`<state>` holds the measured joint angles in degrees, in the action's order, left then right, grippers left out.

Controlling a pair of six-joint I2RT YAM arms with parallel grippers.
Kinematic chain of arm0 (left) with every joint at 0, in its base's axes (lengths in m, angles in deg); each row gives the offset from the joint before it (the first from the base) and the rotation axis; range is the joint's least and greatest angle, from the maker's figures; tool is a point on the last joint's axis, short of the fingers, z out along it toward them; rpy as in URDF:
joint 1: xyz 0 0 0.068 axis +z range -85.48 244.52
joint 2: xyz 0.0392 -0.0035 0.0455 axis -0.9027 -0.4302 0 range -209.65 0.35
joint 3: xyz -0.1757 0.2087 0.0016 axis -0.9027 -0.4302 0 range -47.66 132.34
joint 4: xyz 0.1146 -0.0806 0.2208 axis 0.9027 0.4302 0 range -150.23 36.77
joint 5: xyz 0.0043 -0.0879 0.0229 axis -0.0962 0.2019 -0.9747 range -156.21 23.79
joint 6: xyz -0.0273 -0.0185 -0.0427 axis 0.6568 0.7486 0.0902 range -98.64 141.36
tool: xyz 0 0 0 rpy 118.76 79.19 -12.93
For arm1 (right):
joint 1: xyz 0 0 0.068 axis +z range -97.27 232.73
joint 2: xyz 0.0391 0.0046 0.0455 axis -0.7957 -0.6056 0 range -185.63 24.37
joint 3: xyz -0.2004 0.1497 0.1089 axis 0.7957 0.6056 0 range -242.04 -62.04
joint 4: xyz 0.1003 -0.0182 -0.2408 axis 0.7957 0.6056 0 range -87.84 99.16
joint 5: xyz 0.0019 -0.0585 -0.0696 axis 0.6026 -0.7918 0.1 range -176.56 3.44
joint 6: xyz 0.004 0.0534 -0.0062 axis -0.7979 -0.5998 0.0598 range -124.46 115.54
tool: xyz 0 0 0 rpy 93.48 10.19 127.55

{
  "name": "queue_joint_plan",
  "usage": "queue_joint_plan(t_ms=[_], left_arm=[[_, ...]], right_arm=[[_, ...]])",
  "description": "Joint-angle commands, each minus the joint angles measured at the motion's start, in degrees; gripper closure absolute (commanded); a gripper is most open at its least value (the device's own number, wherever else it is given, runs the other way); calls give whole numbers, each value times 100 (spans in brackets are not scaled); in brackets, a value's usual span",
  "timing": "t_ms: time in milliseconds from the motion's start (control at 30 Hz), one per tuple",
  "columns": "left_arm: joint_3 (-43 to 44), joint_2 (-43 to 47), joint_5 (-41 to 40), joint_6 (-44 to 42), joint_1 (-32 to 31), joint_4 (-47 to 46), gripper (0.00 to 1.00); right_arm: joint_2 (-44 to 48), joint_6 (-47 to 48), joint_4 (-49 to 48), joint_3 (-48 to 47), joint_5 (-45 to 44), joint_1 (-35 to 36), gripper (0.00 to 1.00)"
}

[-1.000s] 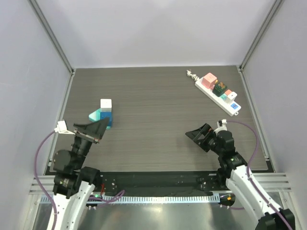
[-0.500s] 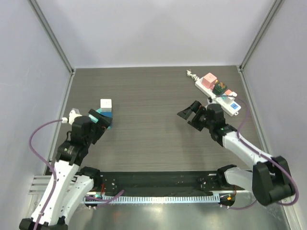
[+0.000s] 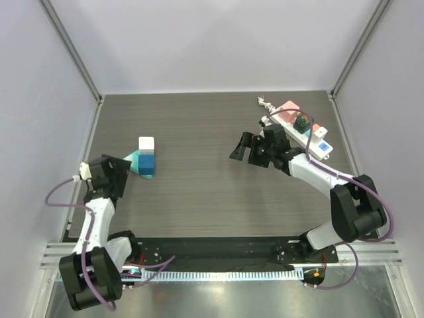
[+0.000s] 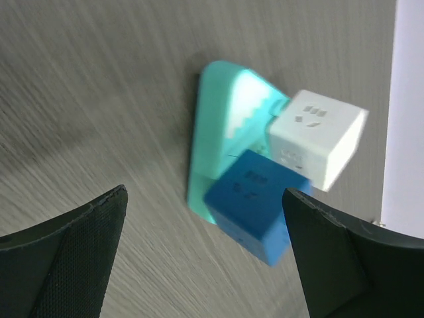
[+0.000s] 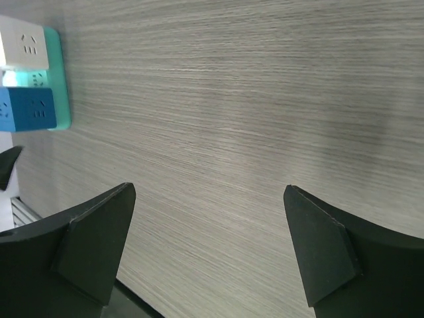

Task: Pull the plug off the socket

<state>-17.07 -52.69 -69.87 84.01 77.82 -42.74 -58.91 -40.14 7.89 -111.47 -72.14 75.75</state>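
A teal socket base lies at the table's left with a white cube plug and a blue cube plug on it. In the left wrist view the base, the white cube and the blue cube lie just ahead of my open left gripper. From above, the left gripper is just left of the base and empty. My right gripper is open and empty over bare table, left of the power strip. The right wrist view shows the right gripper over bare table.
The white power strip at the back right carries a pink plug, a dark green one, an orange one and a blue one. The teal base shows far left in the right wrist view. Grey walls enclose the table.
The left arm has swung left and down, its gripper now pointing at the teal base. The right arm has reached forward and left, from mid-table on the right to beside the power strip.
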Motion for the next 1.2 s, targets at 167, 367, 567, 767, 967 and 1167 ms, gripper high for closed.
queue_joint_plan(t_ms=[167,367,567,767,967,1167], left_arm=[[-1099,-479,410,222,252,-3023,0],[-1072,-1191,410,150,278,-3733,0],[-1222,-1903,542,432,287,-4386,3],[-1301,-2333,700,327,322,-4992,12],[-1424,-2668,735,160,322,-5395,18],[-1415,-3046,1016,98,322,-5757,34]], right_arm=[[-574,870,121,-795,168,377,0],[-996,914,594,-1428,-1960,1141,0],[-1348,1158,1394,-2349,-2711,1644,0],[-1462,986,1185,-2615,-1592,1696,0],[-2015,694,1088,-3221,-1064,2091,1],[-2578,291,885,-3880,-967,2408,3]])
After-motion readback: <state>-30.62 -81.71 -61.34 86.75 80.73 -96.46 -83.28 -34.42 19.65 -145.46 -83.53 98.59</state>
